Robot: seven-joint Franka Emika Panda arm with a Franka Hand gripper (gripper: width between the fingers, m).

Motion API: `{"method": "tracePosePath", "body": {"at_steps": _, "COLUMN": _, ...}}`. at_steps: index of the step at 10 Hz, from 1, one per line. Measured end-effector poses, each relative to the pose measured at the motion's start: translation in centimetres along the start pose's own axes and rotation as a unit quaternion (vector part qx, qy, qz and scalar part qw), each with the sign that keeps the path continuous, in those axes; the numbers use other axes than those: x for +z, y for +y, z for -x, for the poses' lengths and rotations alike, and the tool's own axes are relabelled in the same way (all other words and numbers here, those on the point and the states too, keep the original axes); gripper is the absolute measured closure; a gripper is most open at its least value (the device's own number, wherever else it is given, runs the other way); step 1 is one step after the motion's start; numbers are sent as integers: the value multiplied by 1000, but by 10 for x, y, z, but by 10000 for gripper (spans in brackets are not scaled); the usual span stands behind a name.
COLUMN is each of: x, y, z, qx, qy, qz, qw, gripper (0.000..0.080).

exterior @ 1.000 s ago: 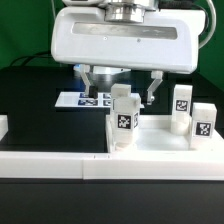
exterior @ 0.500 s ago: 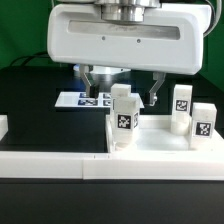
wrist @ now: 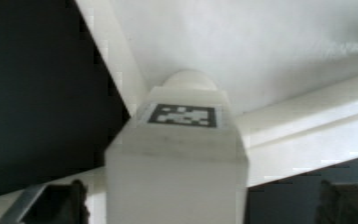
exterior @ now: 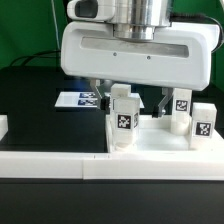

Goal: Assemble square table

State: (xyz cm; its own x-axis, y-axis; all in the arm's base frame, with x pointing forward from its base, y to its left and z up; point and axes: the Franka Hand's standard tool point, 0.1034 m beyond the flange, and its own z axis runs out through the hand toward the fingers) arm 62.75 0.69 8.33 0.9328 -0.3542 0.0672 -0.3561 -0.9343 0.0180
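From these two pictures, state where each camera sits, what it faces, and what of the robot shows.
Exterior view: low at the table's edge, facing the tabletop, the legs and the marker board; the gripper and its white housing show.
Wrist view: on the wrist, looking down on one leg; dark fingertips flank it.
Shared: that leg and the tabletop.
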Motion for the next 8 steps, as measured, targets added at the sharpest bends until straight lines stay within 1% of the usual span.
{"method": "tracePosePath", "body": {"at_steps": 1, "x": 0, "y": 0, "z": 0, "qx": 0, "qy": 0, "qz": 0, "qw": 1000, "gripper": 268}}
{"method": "tracePosePath", "body": {"at_steps": 2, "x": 0, "y": 0, "z": 0, "qx": 8, "qy": 0, "qz": 0, "qw": 1000, "gripper": 403}}
{"method": "tracePosePath", "body": {"at_steps": 3, "x": 0, "y": 0, "z": 0, "qx": 44, "qy": 0, "qz": 0, "qw": 999, "gripper": 509}}
{"method": "tracePosePath", "body": {"at_steps": 4, "x": 0, "y": 0, "z": 0, "qx": 67, "qy": 0, "qz": 0, "qw": 998, "gripper": 509}}
{"method": "tracePosePath", "body": {"at_steps": 6, "x": 0, "y": 1, "z": 0, "qx": 146, "qy": 0, "qz": 0, "qw": 989, "gripper": 509}}
{"method": "tracePosePath", "body": {"at_steps": 8, "x": 0, "y": 2, "z": 0, "qx": 200, "qy": -1, "qz": 0, "qw": 980, "gripper": 509}}
